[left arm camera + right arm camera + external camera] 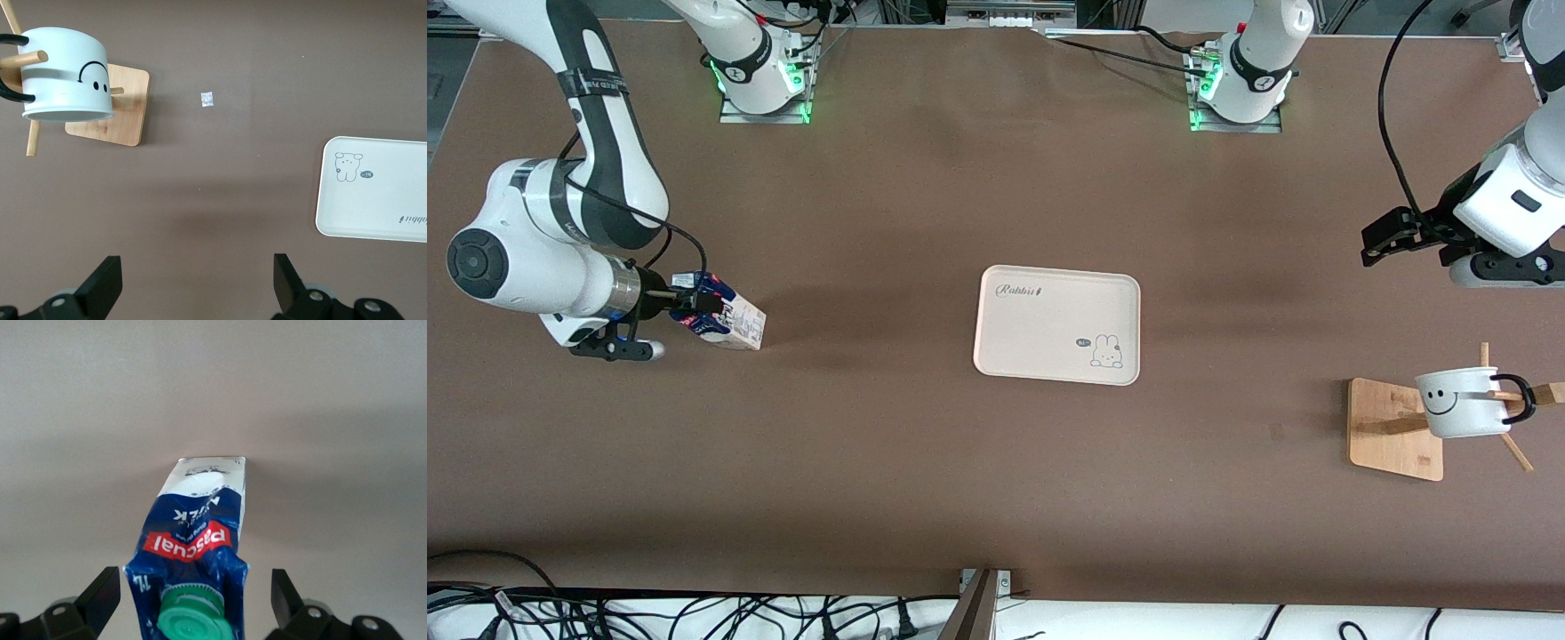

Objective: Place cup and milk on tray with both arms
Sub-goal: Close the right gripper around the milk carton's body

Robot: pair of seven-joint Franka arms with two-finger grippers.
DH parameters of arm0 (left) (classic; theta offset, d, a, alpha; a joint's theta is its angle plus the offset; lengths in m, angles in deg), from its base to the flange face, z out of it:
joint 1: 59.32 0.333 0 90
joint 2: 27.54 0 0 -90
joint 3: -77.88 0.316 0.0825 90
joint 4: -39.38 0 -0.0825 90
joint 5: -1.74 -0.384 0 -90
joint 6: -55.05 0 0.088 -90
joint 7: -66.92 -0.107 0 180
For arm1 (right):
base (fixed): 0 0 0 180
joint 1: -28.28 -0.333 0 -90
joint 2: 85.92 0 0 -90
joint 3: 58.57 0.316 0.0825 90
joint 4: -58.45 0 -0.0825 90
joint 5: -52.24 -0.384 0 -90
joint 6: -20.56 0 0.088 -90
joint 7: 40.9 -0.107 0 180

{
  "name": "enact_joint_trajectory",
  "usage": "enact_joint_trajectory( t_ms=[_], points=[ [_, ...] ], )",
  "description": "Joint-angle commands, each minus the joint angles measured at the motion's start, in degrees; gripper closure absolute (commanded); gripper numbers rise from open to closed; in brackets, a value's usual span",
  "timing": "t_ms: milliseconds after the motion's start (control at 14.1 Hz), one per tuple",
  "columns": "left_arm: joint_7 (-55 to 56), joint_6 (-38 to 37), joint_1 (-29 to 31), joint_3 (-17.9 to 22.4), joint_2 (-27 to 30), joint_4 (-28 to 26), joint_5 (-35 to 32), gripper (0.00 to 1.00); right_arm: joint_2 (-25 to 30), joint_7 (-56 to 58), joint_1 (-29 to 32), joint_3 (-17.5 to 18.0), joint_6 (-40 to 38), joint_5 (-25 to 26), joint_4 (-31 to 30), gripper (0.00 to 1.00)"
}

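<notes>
Nearest the front camera, at about four o'clock from the tray (1056,324), a wooden rack (1394,428) is seen with the cup (1458,403) hung on one of its pegs, mouth sideways. From largest to smallest: the brown table (925,480) carries everything; the cream tray lies bare at its centre; the milk (731,320) stands tilted at nine o'clock from the tray, toward the right arm's end. The right gripper (694,305) is placed around the carton's capped top with its fingers spread wide and not yet pressed on it. The left gripper (1376,242) is held fully open and empty over bare table, at twelve o'clock from the rack. Neither item is judged delivered; both grasps, lifts and placements remain.
</notes>
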Motion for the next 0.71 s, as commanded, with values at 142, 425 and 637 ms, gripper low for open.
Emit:
enact_joint_trajectory(
  t_ms=[142, 425, 637],
  points=[
    [-0.80, -0.94, 0.18, -0.19, -0.52, 1.52, 0.78, 0.00, 2.45, 1.06, 0.29, -0.62, 0.38, -0.30, -2.73, 0.00],
    [-0.80, -0.94, 0.18, -0.19, -0.52, 1.52, 0.78, 0.00, 2.45, 1.06, 0.29, -0.62, 0.37, -0.30, -3.08, 0.00],
    [-0.80, -0.94, 0.18, -0.19, -0.52, 1.52, 0.78, 0.00, 2.54, 1.06, 0.21, -0.62, -0.15, -0.21, -3.34, 0.00]
  ],
)
